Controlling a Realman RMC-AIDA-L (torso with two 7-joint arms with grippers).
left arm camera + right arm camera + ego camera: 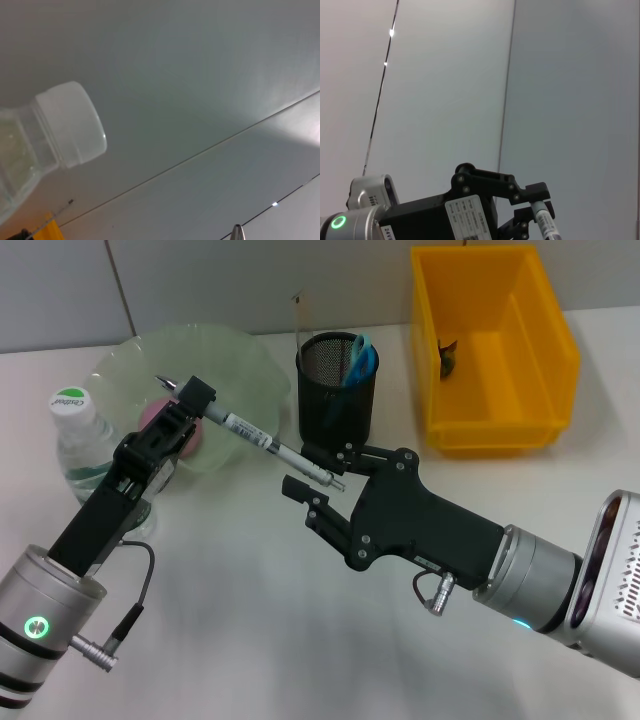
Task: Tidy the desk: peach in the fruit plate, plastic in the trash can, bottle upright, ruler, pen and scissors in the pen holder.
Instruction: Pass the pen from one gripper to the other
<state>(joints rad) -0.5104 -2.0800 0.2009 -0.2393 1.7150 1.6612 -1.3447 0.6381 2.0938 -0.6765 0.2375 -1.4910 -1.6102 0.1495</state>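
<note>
While the peach (170, 426) sits in the green fruit plate (240, 365) at the far left and the bottle (80, 440) stands upright beside it, the head view shows a handover of the pen (255, 437). The left gripper (185, 412) pinches the pen near its tip; the right gripper (318, 478), jaws spread, brackets its near end just in front of the mesh pen holder (337, 390), which already holds the scissors (360, 358). The yellow bin (495, 345) stands far right.

From the left wrist, the bottle cap (70, 125) and the pen tip (237, 232) show.

From the right wrist, the left gripper (532, 202) is clamped on the pen (546, 225).

Next, I judge, the right must close before the left releases.
</note>
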